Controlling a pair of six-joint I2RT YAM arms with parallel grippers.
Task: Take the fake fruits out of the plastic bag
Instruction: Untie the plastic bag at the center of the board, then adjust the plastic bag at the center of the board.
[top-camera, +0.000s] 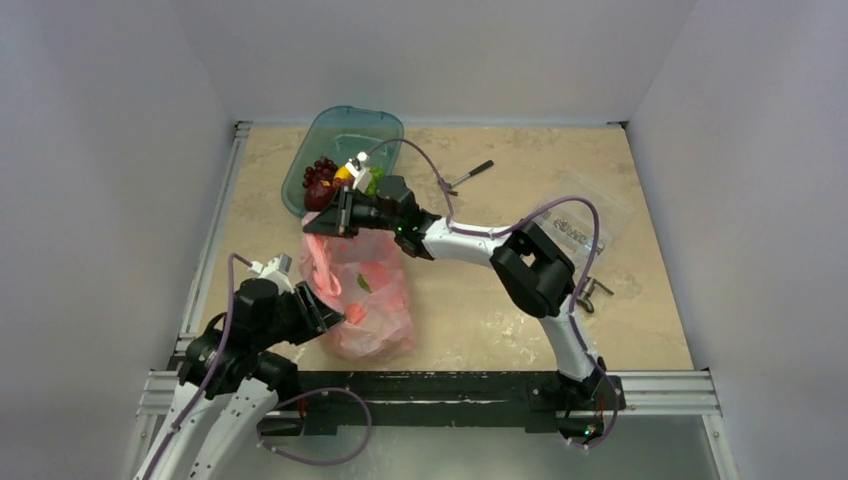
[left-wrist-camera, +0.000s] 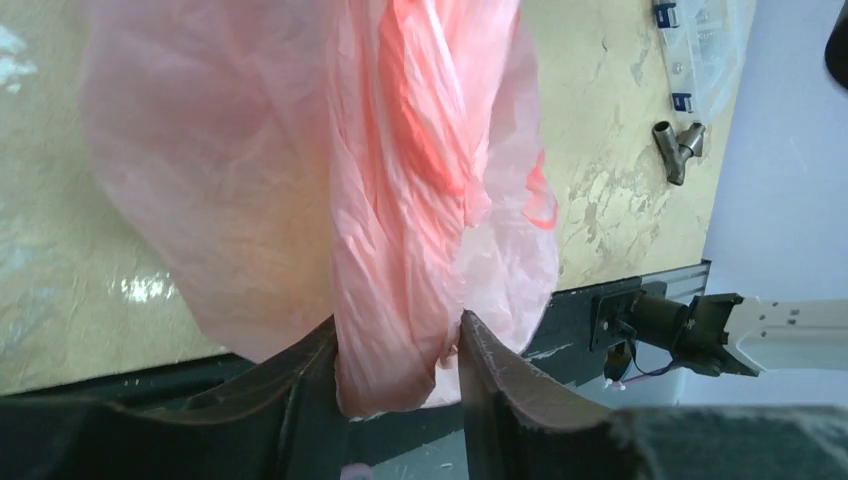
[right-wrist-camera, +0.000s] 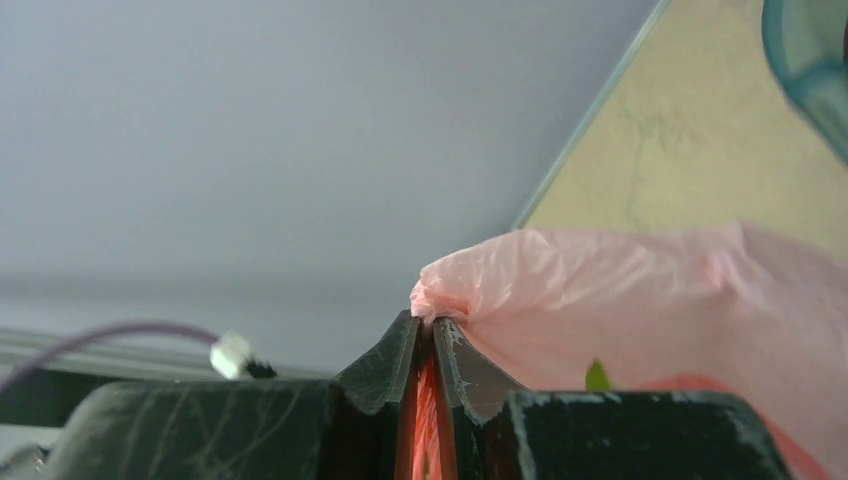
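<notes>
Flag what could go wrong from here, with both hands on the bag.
1. The right hand pinches only a thin edge of the plastic bag; the film may slip or tear under pull.
2. The left hand is still closing on a twisted bunch of film, which could keep any fruit trapped inside.
3. The right hand sits beside the teal tray; a tug might jostle it.

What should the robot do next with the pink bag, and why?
Probably squeeze the left hand tight on the bunch of bag between its fingers. The right hand pinches another edge, so both hands likely need a firm hold before pulling the bag open.
</notes>
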